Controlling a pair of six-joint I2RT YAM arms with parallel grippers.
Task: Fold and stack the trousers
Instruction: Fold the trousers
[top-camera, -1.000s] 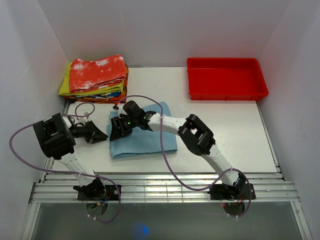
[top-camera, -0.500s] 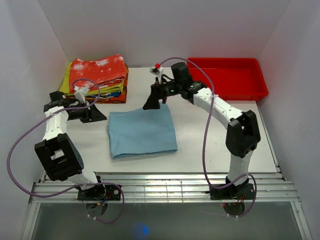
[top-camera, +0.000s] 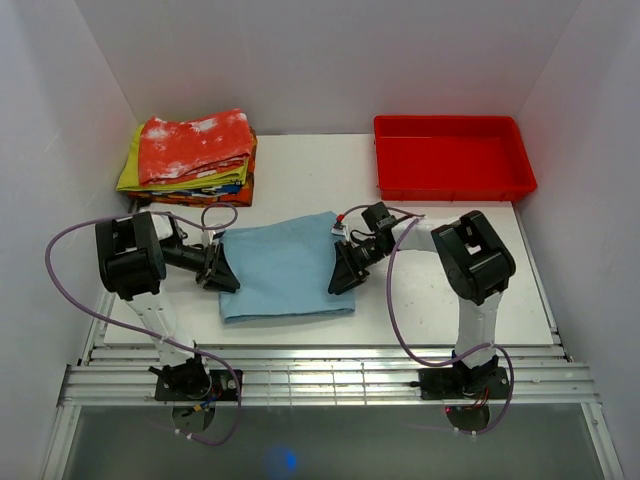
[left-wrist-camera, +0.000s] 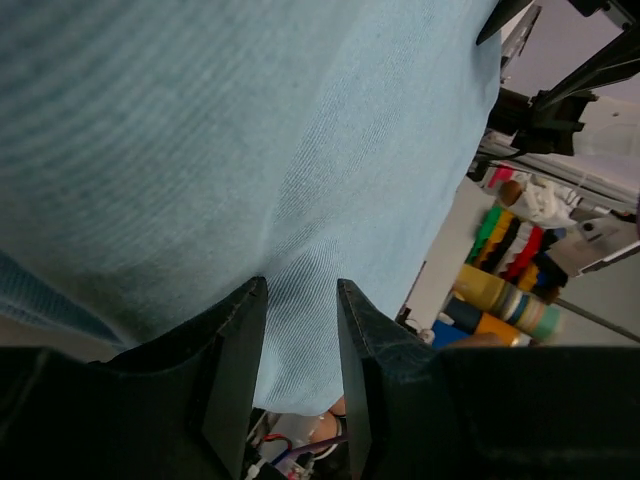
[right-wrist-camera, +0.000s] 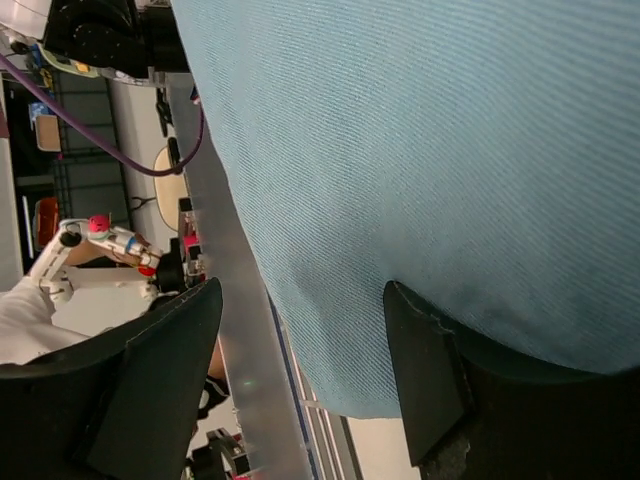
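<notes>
The trousers (top-camera: 285, 268) are lying folded flat in the middle of the bench (top-camera: 434, 283), between the two hands. The left hand (top-camera: 225, 272) is sitting at their left edge, fingers (left-wrist-camera: 235, 370) narrowly parted over smooth cloth. The right hand (top-camera: 338, 270) is gaping wide, straddling their right edge.

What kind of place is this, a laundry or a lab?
Probably a robotics lab test cell: plain white walls box in a white table, two black-and-white robot arms are bolted at its near edge, and folded light-blue fabric trousers, stacked colourful clothes and a red plastic tray lie on it.
</notes>
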